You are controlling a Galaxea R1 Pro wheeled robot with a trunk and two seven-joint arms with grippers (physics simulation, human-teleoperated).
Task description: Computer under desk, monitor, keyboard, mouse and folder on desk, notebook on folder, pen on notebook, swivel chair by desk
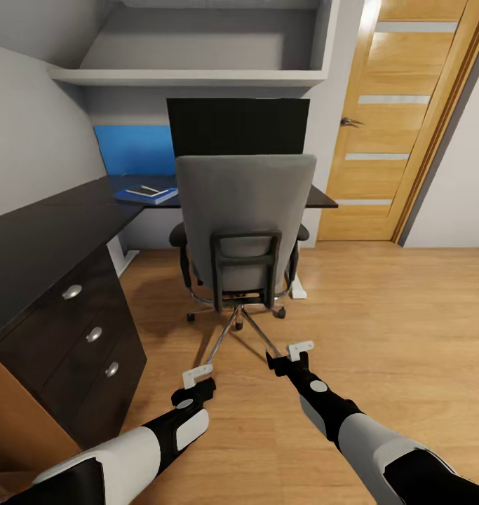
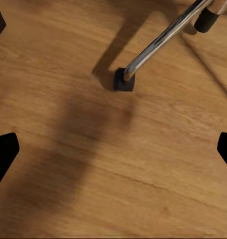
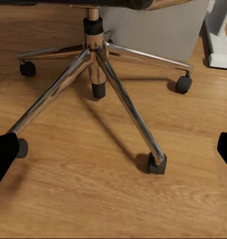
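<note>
Both grippers hang low over the wood floor, left gripper and right gripper each with jaws apart, holding nothing. Further left, the desk carries the blue folder; what lies on it is hard to make out. Beyond the grippers, the swivel chair hides only the lower part of the monitor.

You're looking at a home study corner, the kind tucked into a bedroom. There's a black L-shaped desk on your left with a drawer unit and round silver knobs, a grey swivel chair pulled up to it, and a monitor at the far side. The light wood floor, the wooden door at far right and the white shelf overhead feel domestic, not office.
</note>
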